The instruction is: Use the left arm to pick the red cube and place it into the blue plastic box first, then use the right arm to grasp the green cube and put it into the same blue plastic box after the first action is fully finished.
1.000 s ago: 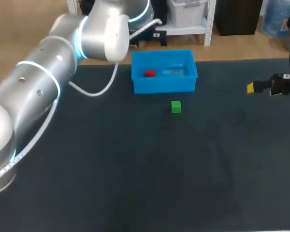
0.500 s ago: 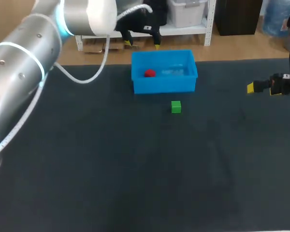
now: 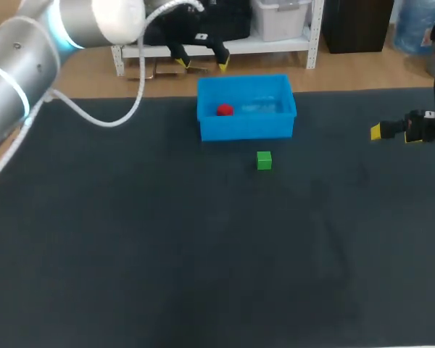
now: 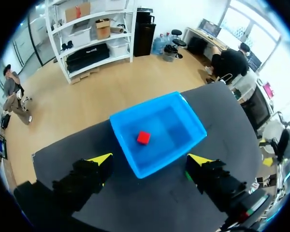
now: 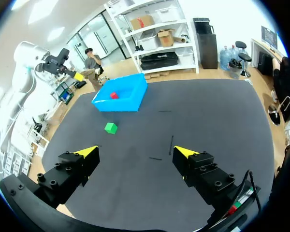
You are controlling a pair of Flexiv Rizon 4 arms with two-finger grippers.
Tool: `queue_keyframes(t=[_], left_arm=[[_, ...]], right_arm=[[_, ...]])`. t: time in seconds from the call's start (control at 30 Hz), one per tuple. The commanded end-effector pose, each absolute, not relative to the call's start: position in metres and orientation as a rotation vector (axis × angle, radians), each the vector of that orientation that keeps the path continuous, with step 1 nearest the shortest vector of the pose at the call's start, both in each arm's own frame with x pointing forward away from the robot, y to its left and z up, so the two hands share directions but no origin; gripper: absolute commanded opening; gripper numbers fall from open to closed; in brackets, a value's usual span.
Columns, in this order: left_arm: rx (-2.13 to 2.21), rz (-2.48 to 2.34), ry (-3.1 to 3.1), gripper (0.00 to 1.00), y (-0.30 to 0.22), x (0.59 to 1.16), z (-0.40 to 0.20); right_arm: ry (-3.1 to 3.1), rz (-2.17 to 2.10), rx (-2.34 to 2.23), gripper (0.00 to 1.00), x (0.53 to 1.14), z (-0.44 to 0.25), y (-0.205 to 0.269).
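Operator: Handling first. How do you judge the small green cube [image 3: 264,160]?

Observer: It looks light and stiff, with flat and perhaps a little smooth faces. I would take it from above, on two opposite side faces at their middle, so that it does not twist out of the fingers. I do not think it is fragile.

Operator: Which way does it point?

Observer: It lies flat on the dark table [image 3: 203,254], just in front of the blue plastic box [image 3: 246,129], not touching it. Its sides run about parallel to the box's front wall. As a cube it has no long axis, so either pair of sides serves.

Operator: And the grippers?

Observer: The right gripper [image 5: 136,151] is well apart from the cube, at the table's right side, with fingers spread and nothing between them. Farther, the small red cube [image 3: 224,110] rests inside the box, near its left end. Farthest, the left gripper [image 3: 201,64] hangs beyond the box's back wall, fingers wide apart and empty. I judge the green cube is next.
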State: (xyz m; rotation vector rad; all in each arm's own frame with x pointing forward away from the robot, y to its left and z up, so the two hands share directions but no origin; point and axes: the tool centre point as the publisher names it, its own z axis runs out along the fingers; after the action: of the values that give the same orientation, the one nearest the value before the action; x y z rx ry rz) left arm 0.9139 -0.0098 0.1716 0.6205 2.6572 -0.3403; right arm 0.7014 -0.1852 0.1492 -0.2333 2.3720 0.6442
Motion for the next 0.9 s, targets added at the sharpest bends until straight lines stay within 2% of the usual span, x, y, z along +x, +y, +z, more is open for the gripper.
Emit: queue_keyframes(t=[0.03, 0.9], left_arm=[[0.589, -0.394, 2.501, 1.0, 0.009, 0.882, 0.167], [0.717, -0.528, 2.385, 1.0, 0.029, 0.807, 0.169]], right_arm=[[2.373, 0.641, -0.233, 1.0, 0.701, 0.149, -0.185], [2.373, 0.641, -0.233, 1.0, 0.701, 0.149, -0.185]])
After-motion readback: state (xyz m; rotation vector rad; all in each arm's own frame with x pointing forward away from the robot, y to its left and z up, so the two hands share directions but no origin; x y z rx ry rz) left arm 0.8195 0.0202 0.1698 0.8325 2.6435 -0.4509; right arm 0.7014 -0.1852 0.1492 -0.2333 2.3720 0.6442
